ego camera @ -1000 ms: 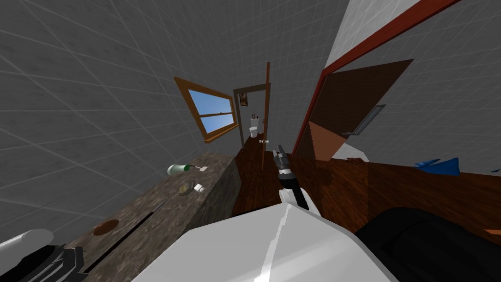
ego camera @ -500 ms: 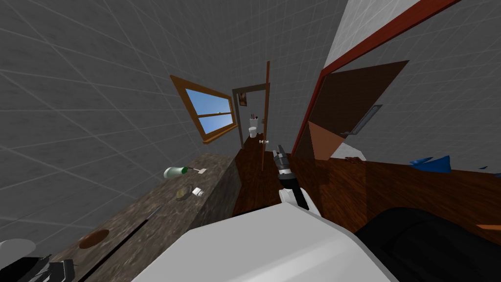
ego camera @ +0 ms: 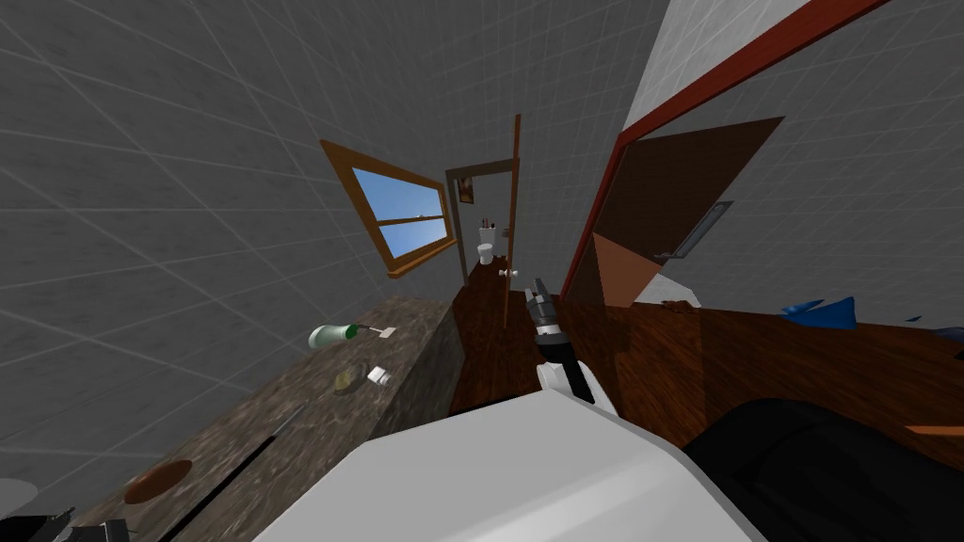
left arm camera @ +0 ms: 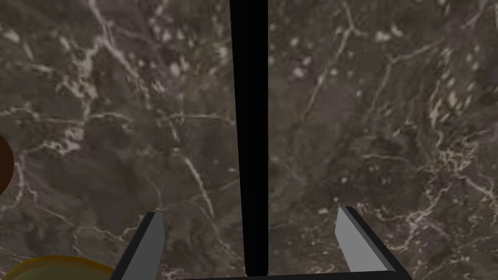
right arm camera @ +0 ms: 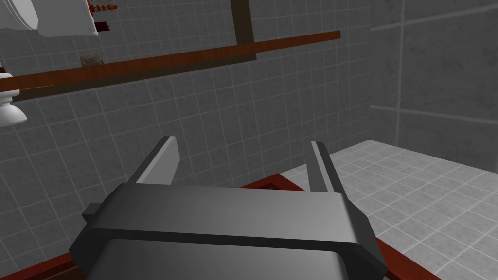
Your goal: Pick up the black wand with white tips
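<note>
Marbled dark counter (left arm camera: 389, 121) lying under left gripper (left arm camera: 249, 211), fingers spreading wide, straddling black wand (left arm camera: 249, 121), touching neither side. Wand lying flat on counter. Right gripper (right arm camera: 243, 146) hanging over wooden floor (ego camera: 678, 367), fingers likewise gaping.

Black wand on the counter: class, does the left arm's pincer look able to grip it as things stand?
Probably yes. The wand lies on the stone counter, running straight between the left pincer's open fingers, with nothing between them and it.
</note>
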Tool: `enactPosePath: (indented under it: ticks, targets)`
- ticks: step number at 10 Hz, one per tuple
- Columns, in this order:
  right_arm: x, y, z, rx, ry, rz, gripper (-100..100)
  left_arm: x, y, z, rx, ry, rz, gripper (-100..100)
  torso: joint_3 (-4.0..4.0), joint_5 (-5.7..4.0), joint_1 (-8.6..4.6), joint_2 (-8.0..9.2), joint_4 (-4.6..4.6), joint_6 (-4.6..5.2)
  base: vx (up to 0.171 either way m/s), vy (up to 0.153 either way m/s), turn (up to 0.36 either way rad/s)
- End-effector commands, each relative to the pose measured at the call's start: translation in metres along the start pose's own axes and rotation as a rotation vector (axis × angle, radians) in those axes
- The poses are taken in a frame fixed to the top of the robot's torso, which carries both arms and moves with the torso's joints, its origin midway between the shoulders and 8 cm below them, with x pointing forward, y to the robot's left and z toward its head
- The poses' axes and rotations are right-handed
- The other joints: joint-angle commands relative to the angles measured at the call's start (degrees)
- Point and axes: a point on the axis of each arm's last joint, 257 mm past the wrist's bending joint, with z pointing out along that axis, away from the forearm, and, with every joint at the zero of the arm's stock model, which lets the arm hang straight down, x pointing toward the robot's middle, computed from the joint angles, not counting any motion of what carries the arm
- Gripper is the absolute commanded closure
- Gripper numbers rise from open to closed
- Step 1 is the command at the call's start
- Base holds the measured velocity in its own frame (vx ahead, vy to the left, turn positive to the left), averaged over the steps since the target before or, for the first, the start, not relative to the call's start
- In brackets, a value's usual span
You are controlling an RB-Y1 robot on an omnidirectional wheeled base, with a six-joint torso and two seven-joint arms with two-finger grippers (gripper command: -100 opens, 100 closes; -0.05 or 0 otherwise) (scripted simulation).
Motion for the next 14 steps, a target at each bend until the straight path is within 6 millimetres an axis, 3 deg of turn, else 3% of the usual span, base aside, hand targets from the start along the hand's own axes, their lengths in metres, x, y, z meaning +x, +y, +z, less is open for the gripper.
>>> enactPosePath:
  ticks: [1, 3, 7, 8, 9, 14]
  targets:
    - [0.000, 0.000, 0.000, 0.000, 0.000, 0.000, 0, 0.000, 0.008, -0.001, -0.032, 0.011, -0.021, -100, 0.00, 0.00, 0.00, 0.00, 0.00, 0.00, 0.025, 0.018, -0.021]
    - [0.000, 0.000, 0.000, 0.000, 0.000, 0.000, 0, -0.003, 0.019, -0.001, -0.074, 0.022, -0.046, -100, -0.05, 0.00, 0.04, -0.09, -0.02, 0.02, 0.054, 0.036, -0.034]
    - [0.000, 0.000, 0.000, 0.000, 0.000, 0.000, 0, 0.002, 0.016, -0.003, -0.066, 0.024, -0.034, -100, 0.03, -0.02, -0.08, 0.06, 0.01, 0.01, 0.008, 0.006, -0.001]
    - [0.000, 0.000, 0.000, 0.000, 0.000, 0.000, 0, 0.001, 0.016, -0.003, -0.066, 0.023, -0.034, 0, 0.05, -0.03, -0.08, 0.08, 0.02, 0.01, 0.000, 0.000, 0.000]
    - [0.000, 0.000, 0.000, 0.000, 0.000, 0.000, 0, -0.003, 0.021, 0.007, -0.067, 0.024, -0.066, -100, 0.05, -0.02, -0.08, 0.08, 0.02, 0.01, -0.059, 0.018, -0.206]
    - [0.000, 0.000, 0.000, 0.000, 0.000, 0.000, 0, -0.006, 0.025, 0.017, -0.068, 0.023, -0.093, -100, 0.18, 0.00, 0.02, 0.30, 0.08, -0.01, -0.063, 0.019, -0.095]
